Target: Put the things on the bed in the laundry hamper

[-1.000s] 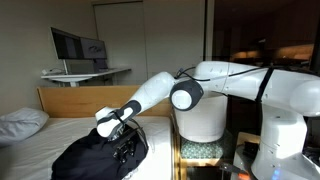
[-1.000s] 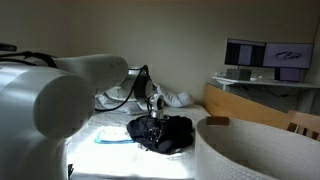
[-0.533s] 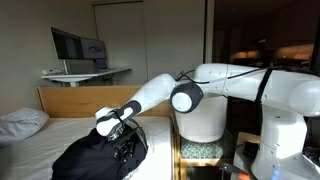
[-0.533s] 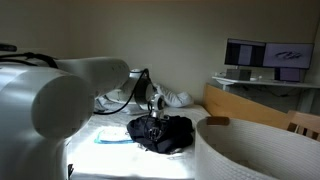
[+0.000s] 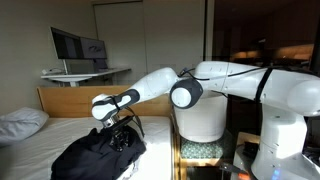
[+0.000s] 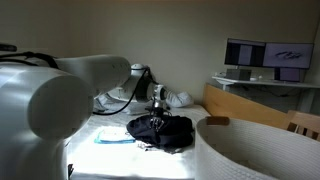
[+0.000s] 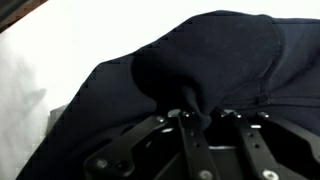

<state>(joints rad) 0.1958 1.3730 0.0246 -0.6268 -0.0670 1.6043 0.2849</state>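
Observation:
A large black garment (image 5: pixel 88 156) lies heaped on the bed's white sheet (image 5: pixel 35 138), also seen as the black garment (image 6: pixel 165 133) in both exterior views. My gripper (image 5: pixel 120 134) hangs over its right part and is shut on a fold of it. In the wrist view the gripper (image 7: pixel 189 113) pinches a raised peak of the black garment (image 7: pixel 220 50) between its fingers, with the sheet (image 7: pixel 60 45) behind. The gripper (image 6: pixel 157 112) holds the fabric pulled up. The white laundry hamper (image 5: pixel 205 122) stands beside the bed; the hamper's rim (image 6: pixel 250 150) fills the near corner.
A white pillow (image 5: pixel 20 122) lies at the bed's head, pillow (image 6: pixel 176 98). The wooden bed frame (image 5: pixel 70 100) runs behind. A pale flat cloth (image 6: pixel 115 138) lies on the sheet beside the black garment. A desk with a monitor (image 5: pixel 75 45) stands beyond; the white robot base (image 5: pixel 285 130) is beside the hamper.
The jaws closed on the black garment, and the wrist rose and shifted a little toward the pillow, drawing a peak of fabric up.

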